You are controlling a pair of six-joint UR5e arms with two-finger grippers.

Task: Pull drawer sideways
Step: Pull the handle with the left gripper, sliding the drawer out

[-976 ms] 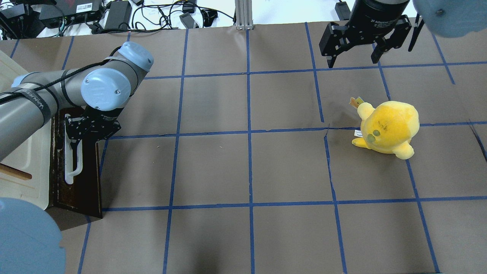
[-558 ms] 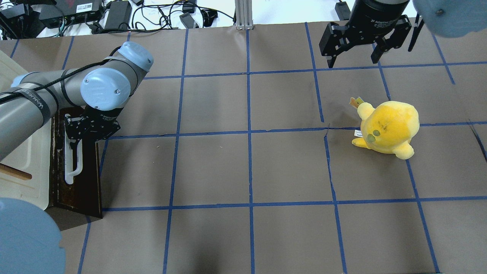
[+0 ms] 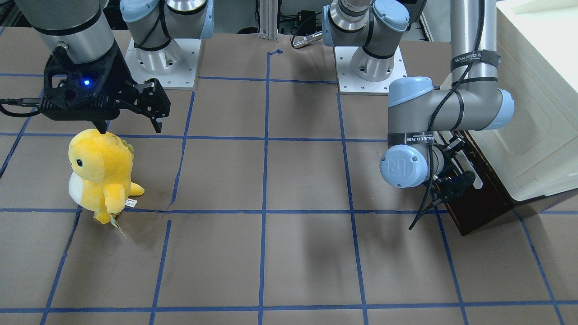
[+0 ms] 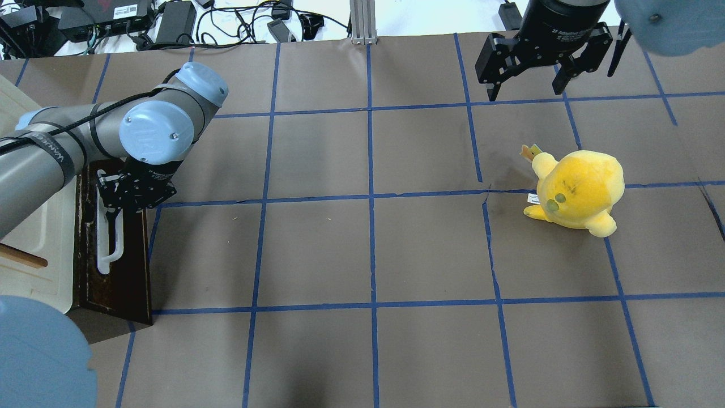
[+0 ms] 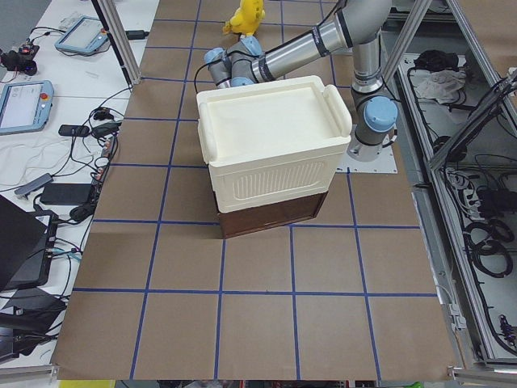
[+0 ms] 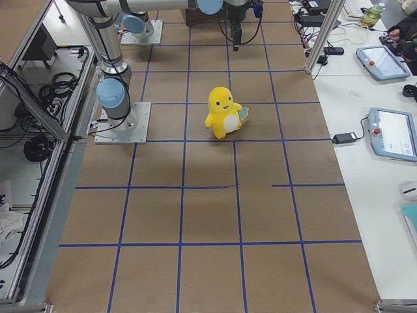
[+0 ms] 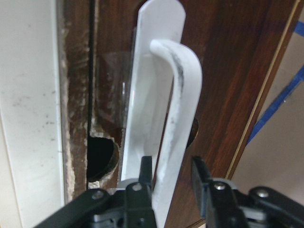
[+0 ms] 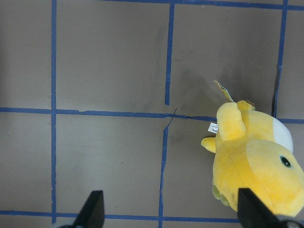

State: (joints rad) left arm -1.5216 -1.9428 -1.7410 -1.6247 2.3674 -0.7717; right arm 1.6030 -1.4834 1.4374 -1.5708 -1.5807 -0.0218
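The drawer (image 4: 122, 272) has a dark brown front with a long white bar handle (image 4: 105, 243) and sits under the cream-white cabinet (image 4: 34, 249) at the table's left edge. My left gripper (image 4: 113, 209) is at the far end of the handle. In the left wrist view the gripper (image 7: 172, 178) has one finger on each side of the white bar (image 7: 175, 109), closing on it. The drawer front (image 7: 223, 71) stands close to the cabinet body. My right gripper (image 4: 525, 93) hangs open and empty above the table's far right.
A yellow plush toy (image 4: 578, 190) stands on the right half of the table, just nearer than the right gripper; it also shows in the right wrist view (image 8: 256, 161). Cables and power bricks (image 4: 170, 22) lie beyond the far edge. Blue tape lines grid the brown tabletop.
My left gripper has closed further but has not shifted. The drawer front shows no clear movement. The right arm and the plush toy have not moved.
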